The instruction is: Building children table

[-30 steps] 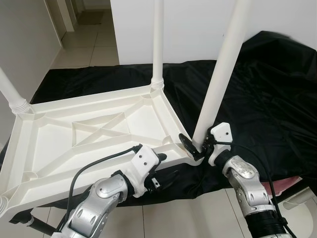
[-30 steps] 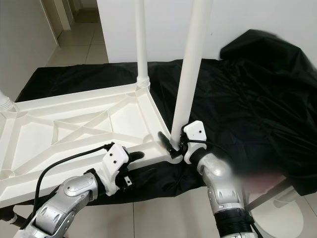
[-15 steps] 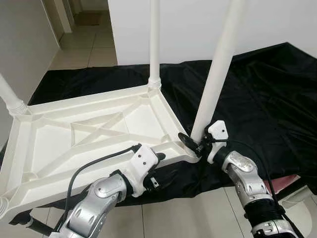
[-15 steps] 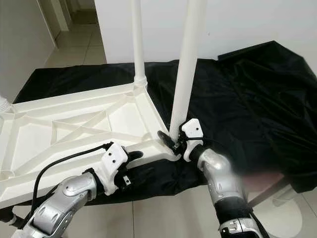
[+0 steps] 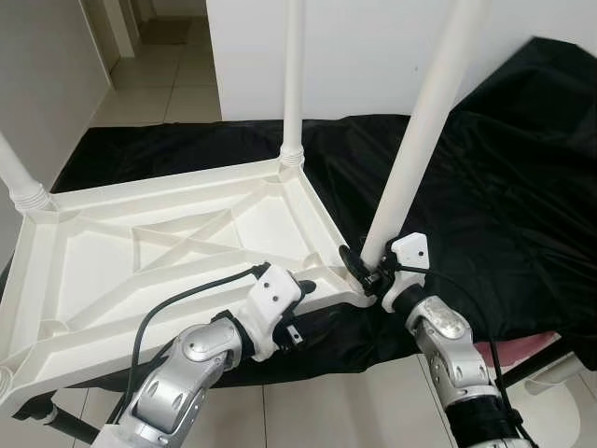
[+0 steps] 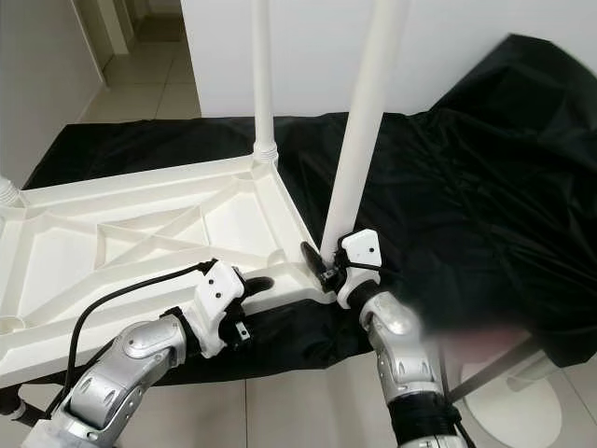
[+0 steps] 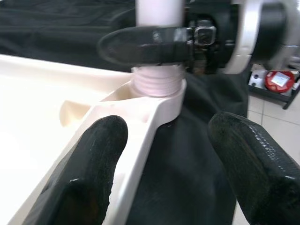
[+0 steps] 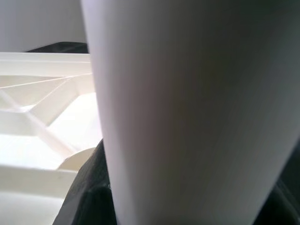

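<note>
Table (image 5: 187, 233) upturned; right hand (image 5: 366, 273) grips leg (image 5: 424, 121); left hand (image 7: 159, 164) open.

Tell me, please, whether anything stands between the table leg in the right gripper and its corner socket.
Nothing visible does. The right gripper is shut on the table leg just above the threaded base, which already sits in the corner socket of the upturned tabletop.

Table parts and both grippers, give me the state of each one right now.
Tabletop: upside down on the black sheet.
Near leg: standing in its corner socket, tilted.
Far leg: upright in its socket.
Right gripper: fingers shut on near leg's base.
Left gripper: open, astride the tabletop's edge.
</note>
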Tool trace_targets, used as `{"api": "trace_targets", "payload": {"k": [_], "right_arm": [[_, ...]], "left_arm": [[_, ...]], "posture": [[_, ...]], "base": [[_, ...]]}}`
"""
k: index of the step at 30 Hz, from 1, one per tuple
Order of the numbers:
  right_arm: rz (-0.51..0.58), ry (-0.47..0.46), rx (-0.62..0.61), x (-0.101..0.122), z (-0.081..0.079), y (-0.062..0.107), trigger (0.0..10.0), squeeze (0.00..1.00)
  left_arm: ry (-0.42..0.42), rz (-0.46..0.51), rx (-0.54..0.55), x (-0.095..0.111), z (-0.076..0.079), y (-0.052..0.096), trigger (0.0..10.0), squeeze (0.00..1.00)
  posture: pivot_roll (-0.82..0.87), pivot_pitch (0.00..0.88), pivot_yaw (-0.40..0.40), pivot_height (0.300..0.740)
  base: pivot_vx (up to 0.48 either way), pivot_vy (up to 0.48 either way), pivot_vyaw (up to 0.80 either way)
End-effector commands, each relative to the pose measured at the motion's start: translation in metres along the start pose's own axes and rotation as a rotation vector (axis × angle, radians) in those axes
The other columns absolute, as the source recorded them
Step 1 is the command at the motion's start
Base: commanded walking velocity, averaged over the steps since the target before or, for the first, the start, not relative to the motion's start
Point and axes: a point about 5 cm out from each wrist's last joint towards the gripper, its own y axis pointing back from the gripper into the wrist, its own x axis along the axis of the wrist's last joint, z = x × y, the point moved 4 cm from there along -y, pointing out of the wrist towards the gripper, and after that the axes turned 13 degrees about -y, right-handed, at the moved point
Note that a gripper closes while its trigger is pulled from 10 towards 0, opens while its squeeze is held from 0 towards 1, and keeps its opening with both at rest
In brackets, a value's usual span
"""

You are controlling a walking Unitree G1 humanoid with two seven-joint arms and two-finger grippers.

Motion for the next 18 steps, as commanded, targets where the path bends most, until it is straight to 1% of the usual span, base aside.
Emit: {"api": "trace_targets", "payload": {"k": [1,4,5,6,7,8,9,10,11,13,14,17,18], "right_arm": [[-0.048,-0.047,-0.184,-0.016,0.007,0.007,10.0,0.0],[-0.048,-0.047,-0.184,-0.016,0.007,0.007,10.0,0.0],[-0.049,-0.067,-0.233,-0.018,0.006,0.008,10.0,0.0],[-0.049,-0.067,-0.233,-0.018,0.006,0.008,10.0,0.0],[-0.058,-0.102,-0.282,-0.025,-0.002,0.009,10.0,0.0],[-0.058,-0.102,-0.282,-0.025,-0.002,0.009,10.0,0.0],[-0.065,-0.126,-0.328,-0.029,-0.009,0.009,10.0,0.0],[-0.065,-0.126,-0.328,-0.029,-0.009,0.009,10.0,0.0],[-0.066,-0.149,-0.356,-0.032,-0.016,0.008,10.0,0.0],[-0.066,-0.149,-0.356,-0.032,-0.016,0.008,10.0,0.0],[-0.058,-0.165,-0.352,-0.031,-0.022,0.006,10.0,0.0],[-0.058,-0.165,-0.352,-0.031,-0.022,0.006,10.0,0.0],[-0.045,-0.162,-0.332,-0.028,-0.025,0.005,10.0,0.0]], "left_arm": [[0.009,-0.003,0.009,-0.001,-0.001,0.001,10.0,0.0],[0.009,-0.003,0.009,-0.001,-0.001,0.001,10.0,0.0],[0.012,-0.005,0.008,-0.002,0.0,0.001,10.0,0.0],[0.012,-0.005,0.008,-0.002,0.0,0.001,10.0,0.0],[0.019,-0.005,0.005,-0.002,0.002,0.002,10.0,0.0],[0.019,-0.005,0.005,-0.002,0.002,0.002,10.0,0.0],[0.013,-0.007,0.006,-0.002,0.003,0.002,10.0,0.0],[0.013,-0.007,0.006,-0.002,0.003,0.002,10.0,0.0],[0.013,-0.005,0.016,-0.001,0.003,0.003,10.0,0.0],[0.013,-0.005,0.016,-0.001,0.003,0.003,10.0,0.0],[0.012,-0.004,0.026,0.0,0.002,0.003,10.0,0.0],[0.012,-0.004,0.026,0.0,0.002,0.003,10.0,0.0],[0.011,-0.003,0.033,0.0,0.001,0.004,10.0,0.0]], "posture": [[-0.03,0.04,0.003,0.74],[-0.03,0.04,0.003,0.74],[-0.03,0.04,0.003,0.74],[-0.03,0.04,0.003,0.74],[-0.02,0.056,-0.003,0.74],[-0.02,0.056,-0.003,0.74],[-0.01,0.046,-0.008,0.74],[-0.01,0.046,-0.008,0.74],[0.0,0.046,-0.019,0.74],[0.0,0.046,-0.019,0.74],[0.01,0.039,-0.025,0.74],[0.01,0.039,-0.025,0.74],[0.01,0.039,-0.029,0.74]], "base": [[0.0,0.0,0.0],[0.0,0.0,0.0],[0.0,0.0,0.0],[0.0,0.0,0.0],[0.0,0.0,0.0],[0.0,0.0,0.0],[0.0,0.0,0.0],[0.0,0.0,0.0],[0.0,0.0,0.0],[0.0,0.0,0.0],[0.0,0.0,0.0],[0.0,0.0,0.0],[0.0,0.0,0.0]]}}
